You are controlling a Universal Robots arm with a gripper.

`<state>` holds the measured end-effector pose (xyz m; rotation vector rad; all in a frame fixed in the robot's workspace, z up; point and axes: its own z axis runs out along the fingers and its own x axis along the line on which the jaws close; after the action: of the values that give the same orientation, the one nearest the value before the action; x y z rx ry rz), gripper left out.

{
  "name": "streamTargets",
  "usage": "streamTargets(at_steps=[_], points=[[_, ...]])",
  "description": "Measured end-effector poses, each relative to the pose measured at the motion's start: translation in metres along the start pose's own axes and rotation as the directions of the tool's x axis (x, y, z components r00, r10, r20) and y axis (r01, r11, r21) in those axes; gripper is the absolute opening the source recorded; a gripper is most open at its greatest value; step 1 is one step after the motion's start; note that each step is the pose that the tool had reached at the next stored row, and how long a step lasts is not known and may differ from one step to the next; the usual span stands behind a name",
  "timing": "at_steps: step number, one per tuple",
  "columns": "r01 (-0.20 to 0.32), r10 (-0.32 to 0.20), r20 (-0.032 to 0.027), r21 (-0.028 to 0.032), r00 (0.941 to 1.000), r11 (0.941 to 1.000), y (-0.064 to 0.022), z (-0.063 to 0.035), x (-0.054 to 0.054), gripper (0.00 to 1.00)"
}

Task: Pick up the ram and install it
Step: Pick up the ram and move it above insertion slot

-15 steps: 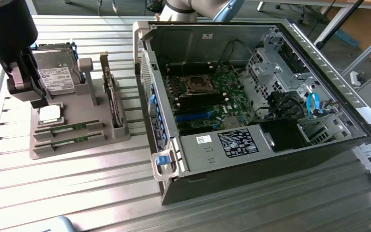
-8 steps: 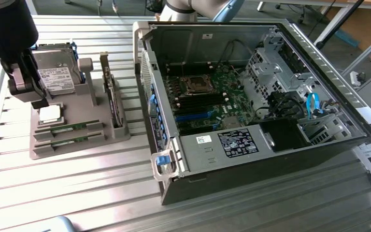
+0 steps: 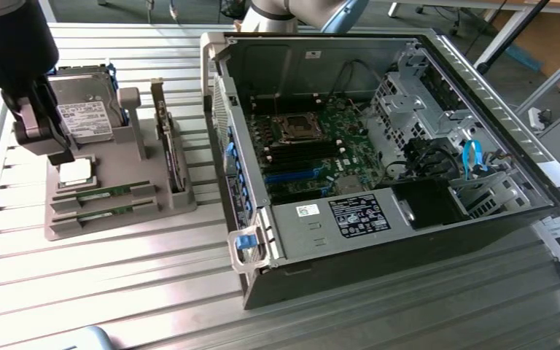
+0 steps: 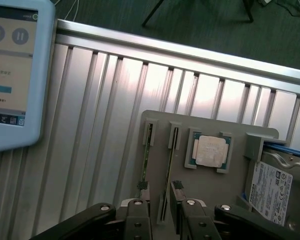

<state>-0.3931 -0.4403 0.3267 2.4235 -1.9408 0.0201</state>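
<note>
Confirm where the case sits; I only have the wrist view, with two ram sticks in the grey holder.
Observer: The open computer case lies to the exterior view's right of the grey holder.
Operator: Anything standing between them?
Observer: A dark expansion card, upright on the holder's edge nearest the case.
Operator: Memory slots free for the ram?
Observer: The black slots beside the processor socket look empty from here.
</note>
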Motion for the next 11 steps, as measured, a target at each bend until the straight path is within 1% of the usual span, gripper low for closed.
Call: streamTargets(at_steps=[11], points=[[0.011,-0.011,-0.0006,0.0003,0.9999,0.9999,-0.0001,0.003,-0.0001,0.3]])
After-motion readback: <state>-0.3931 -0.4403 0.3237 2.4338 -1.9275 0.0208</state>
